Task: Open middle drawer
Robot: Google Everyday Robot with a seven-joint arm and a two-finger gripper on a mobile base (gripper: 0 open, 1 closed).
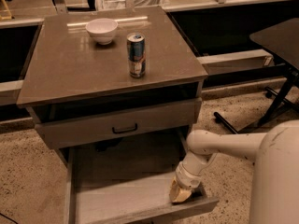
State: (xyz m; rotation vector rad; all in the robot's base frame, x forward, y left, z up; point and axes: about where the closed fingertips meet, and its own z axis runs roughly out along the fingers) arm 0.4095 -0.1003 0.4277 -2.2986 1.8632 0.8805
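**Middle drawer stands open, gripper at its front right corner**

A white bowl (102, 30) and a drink can (136, 55) stand on the cabinet top (65, 73). Below them is the upper drawer (154, 118). The middle drawer (121, 197) juts out beneath it. The gripper (181, 193) rests inside against the drawer's front wall, and I cannot tell how wide it is.

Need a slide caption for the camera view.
Gripper at the front right corner of the pulled-out middle drawer, below a handled drawer; bowl and can on the cabinet top.
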